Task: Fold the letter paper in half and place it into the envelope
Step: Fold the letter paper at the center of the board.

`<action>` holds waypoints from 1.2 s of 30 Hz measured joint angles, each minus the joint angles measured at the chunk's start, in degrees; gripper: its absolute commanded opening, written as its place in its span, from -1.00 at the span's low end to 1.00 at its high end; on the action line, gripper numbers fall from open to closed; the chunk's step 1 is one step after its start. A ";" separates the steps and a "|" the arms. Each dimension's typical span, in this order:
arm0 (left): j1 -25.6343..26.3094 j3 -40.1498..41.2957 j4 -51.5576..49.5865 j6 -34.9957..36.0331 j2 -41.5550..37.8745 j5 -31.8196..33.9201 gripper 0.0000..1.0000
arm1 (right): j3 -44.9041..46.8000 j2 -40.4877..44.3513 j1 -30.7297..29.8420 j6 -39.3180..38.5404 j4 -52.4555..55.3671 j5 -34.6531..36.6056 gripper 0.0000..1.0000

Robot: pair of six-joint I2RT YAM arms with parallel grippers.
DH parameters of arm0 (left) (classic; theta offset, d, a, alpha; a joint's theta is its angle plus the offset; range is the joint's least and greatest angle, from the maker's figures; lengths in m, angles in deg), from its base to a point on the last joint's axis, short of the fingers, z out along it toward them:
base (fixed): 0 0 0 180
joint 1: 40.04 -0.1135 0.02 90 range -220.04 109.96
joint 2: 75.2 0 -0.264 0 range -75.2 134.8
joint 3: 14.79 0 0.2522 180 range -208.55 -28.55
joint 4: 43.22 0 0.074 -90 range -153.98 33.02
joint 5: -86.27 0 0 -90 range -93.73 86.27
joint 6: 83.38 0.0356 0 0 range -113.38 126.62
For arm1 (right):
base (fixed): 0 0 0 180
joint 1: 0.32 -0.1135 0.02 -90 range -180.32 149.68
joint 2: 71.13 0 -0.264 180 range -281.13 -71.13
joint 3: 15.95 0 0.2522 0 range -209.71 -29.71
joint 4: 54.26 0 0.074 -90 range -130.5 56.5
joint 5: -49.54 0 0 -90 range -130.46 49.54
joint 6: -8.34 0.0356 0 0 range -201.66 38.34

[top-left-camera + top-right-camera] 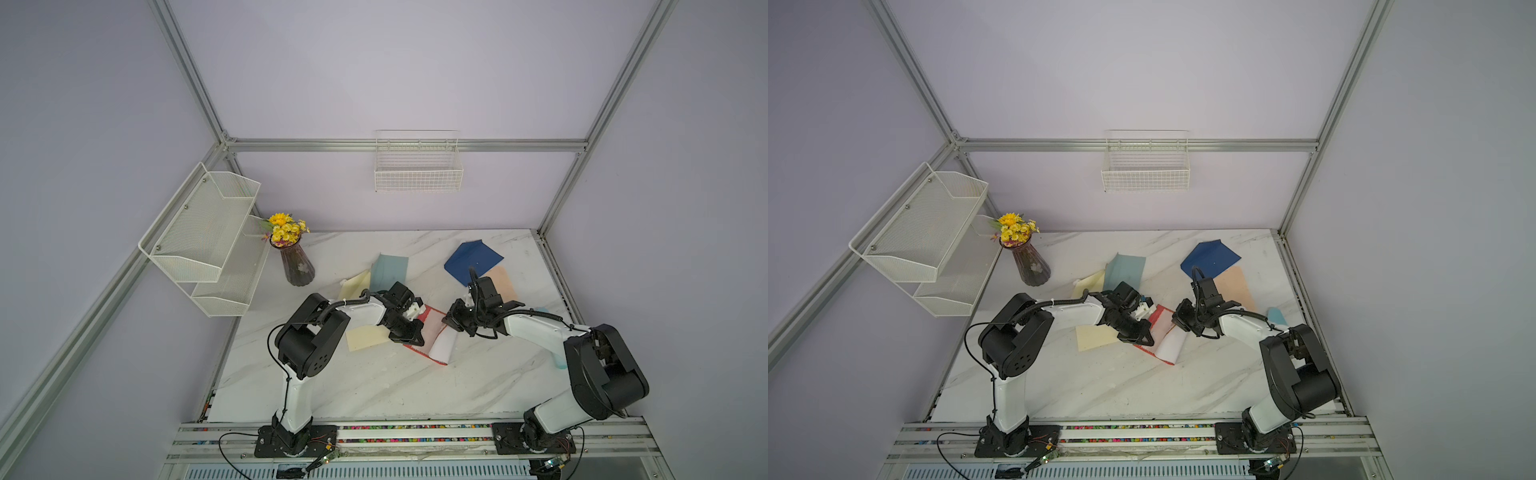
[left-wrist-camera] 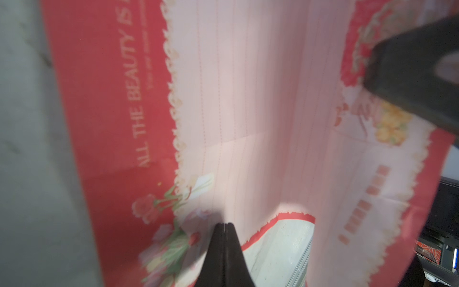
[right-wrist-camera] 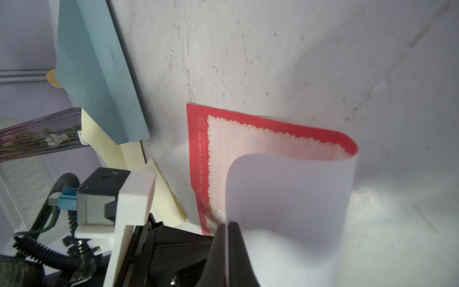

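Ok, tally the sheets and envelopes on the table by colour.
red letter paper: 1
dark blue envelope: 1
grey-blue envelope: 1
pale yellow envelopes: 2
peach sheet: 1
light blue piece, partly hidden: 1
Total: 7

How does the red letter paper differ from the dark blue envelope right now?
The letter paper is red-bordered with ruled lines; the envelope is plain dark blue. The letter paper curls over, white back showing; the envelope lies flat. Both sit on the marble table.
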 measured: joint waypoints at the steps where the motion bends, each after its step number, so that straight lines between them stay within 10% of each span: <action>1: 0.00 0.00 0.00 0.00 0.00 0.00 -1.00 | -0.20 -0.76 0.00 0.26 -1.29 -0.66 -1.00; 15: -0.02 -2.32 -7.32 2.56 -0.94 3.74 -0.75 | -4.31 -10.29 0.00 1.86 -10.16 -4.81 -0.81; 26: -2.93 -5.92 -19.78 9.03 -13.14 14.10 -0.13 | -5.57 -13.38 0.04 1.42 -12.39 -5.97 0.72; 36: -3.04 -7.17 -19.41 7.56 -11.76 13.55 -0.34 | -8.57 -13.86 0.00 0.74 -10.60 -6.84 0.88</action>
